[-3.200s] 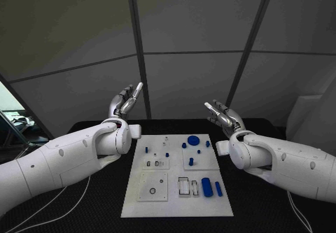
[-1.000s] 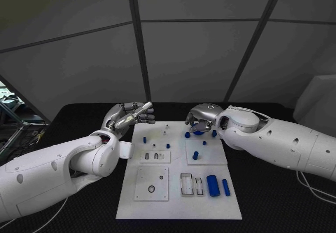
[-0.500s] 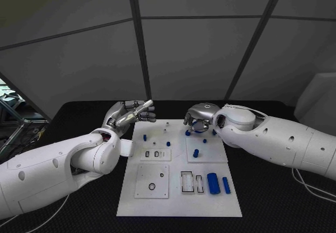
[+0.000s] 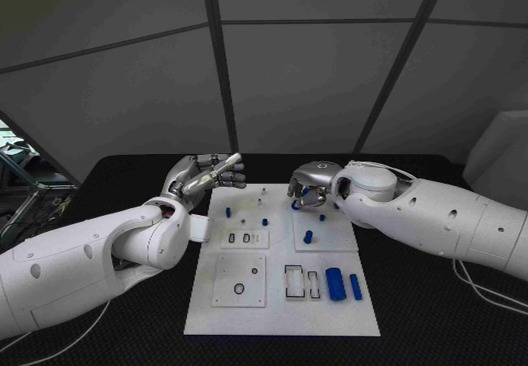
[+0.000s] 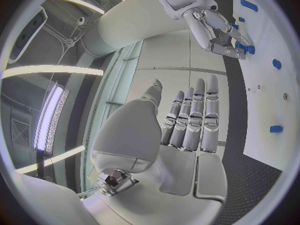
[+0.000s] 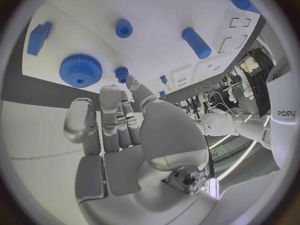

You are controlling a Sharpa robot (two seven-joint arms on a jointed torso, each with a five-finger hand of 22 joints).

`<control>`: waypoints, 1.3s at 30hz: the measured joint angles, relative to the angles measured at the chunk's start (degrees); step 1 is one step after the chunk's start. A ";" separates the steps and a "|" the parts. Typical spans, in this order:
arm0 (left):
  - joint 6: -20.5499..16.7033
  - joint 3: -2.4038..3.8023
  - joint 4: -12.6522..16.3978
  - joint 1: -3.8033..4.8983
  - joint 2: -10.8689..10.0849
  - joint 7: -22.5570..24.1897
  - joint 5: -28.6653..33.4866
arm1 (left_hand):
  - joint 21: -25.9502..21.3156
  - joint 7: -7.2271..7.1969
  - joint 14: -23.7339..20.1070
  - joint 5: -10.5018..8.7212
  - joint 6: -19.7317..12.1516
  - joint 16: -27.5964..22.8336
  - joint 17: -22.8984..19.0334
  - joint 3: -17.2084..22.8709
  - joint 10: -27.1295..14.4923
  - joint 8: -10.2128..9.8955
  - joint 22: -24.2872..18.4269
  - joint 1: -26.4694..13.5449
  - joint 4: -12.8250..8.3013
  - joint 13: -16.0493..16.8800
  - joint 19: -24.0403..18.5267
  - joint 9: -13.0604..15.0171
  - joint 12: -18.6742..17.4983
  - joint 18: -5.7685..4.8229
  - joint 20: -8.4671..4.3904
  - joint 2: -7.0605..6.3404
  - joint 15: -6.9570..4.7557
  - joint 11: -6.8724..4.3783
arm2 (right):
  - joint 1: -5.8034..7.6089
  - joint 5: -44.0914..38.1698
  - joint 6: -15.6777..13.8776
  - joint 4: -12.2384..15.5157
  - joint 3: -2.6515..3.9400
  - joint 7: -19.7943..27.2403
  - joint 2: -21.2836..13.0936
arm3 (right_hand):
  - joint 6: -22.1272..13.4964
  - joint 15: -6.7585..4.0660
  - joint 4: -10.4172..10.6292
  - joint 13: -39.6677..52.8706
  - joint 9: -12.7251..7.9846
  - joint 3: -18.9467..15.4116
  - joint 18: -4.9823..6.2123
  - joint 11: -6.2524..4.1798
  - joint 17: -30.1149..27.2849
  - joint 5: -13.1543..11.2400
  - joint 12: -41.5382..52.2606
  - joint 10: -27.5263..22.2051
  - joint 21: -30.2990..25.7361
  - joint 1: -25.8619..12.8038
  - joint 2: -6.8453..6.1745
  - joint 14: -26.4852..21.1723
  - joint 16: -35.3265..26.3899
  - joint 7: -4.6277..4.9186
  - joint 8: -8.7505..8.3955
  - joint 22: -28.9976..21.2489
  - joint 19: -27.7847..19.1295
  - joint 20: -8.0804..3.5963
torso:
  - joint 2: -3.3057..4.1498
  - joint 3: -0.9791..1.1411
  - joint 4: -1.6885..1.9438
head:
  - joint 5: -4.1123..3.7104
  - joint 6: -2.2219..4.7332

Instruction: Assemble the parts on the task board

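Place: robotics lab or test cell, looks like a data-collection booth.
Walls: grey panels (image 4: 297,84) with dark seams enclose my table on the far side, like a partitioned enclosure.
Table: black matte table (image 4: 132,171), purpose-built bench, no household stuff.
Fixture: white task board (image 4: 281,313) with cut-out slots and small blue parts (image 4: 336,284), a bench test plate.
Cables: white cable (image 4: 484,293) trails over the table by my right arm.
Ceiling: long strip lights (image 5: 53,117) and a vent seen from my left wrist, industrial-type room.
Background: racks and clutter (image 6: 240,65) past the board edge, too small to tell more.
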 measured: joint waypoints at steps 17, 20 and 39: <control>0.50 0.00 -0.19 0.00 -0.01 -0.08 -0.01 | 0.00 0.00 0.00 0.00 0.00 0.00 0.13 0.00 0.00 -0.24 -0.01 0.00 0.00 0.01 0.00 0.00 0.00 0.00 0.00 0.00 0.00 0.00 | -0.19 -0.05 2.57 -1.11 -0.22 0.29 0.63 | 1.77 0.00 0.13 0.00 0.11 4.49 -0.89 0.01 3.36 0.00 0.00 0.82 1.71 -1.06 0.02 0.00 4.21 0.33 0.00 2.81 0.80 0.41 | 0.01 -0.03 -0.02 | 0.12 -0.49; 0.56 0.00 -0.19 0.00 -0.01 -0.08 -0.02 | 0.00 0.00 0.00 0.00 0.00 0.00 0.12 0.00 0.00 -0.23 -0.01 0.00 0.00 0.01 0.00 0.01 0.00 0.00 0.00 0.00 0.00 0.00 | -0.21 -0.05 2.66 -1.27 -0.26 0.37 0.75 | 2.17 0.00 0.12 0.00 0.11 5.62 -0.89 0.00 3.97 0.00 0.00 1.24 1.92 -1.06 0.02 0.00 4.85 0.31 0.03 3.30 1.09 0.28 | 0.03 -0.03 -0.02 | 0.13 -0.58; 0.99 0.00 -0.34 0.01 -0.06 -0.21 -0.04 | 0.00 0.00 0.00 0.00 0.00 0.00 0.23 0.00 0.00 -0.23 0.04 0.00 0.00 -0.03 0.00 0.01 -0.22 0.00 0.00 0.00 0.00 0.00 | -0.37 -0.07 -0.06 -0.36 -0.50 0.97 -0.45 | 6.25 0.00 0.85 0.21 0.32 12.11 -1.80 -0.92 7.28 -0.31 0.24 4.61 4.07 -1.74 -0.06 0.00 8.98 -0.32 1.01 6.98 2.62 -0.03 | 0.01 -0.07 -0.01 | 0.59 -0.85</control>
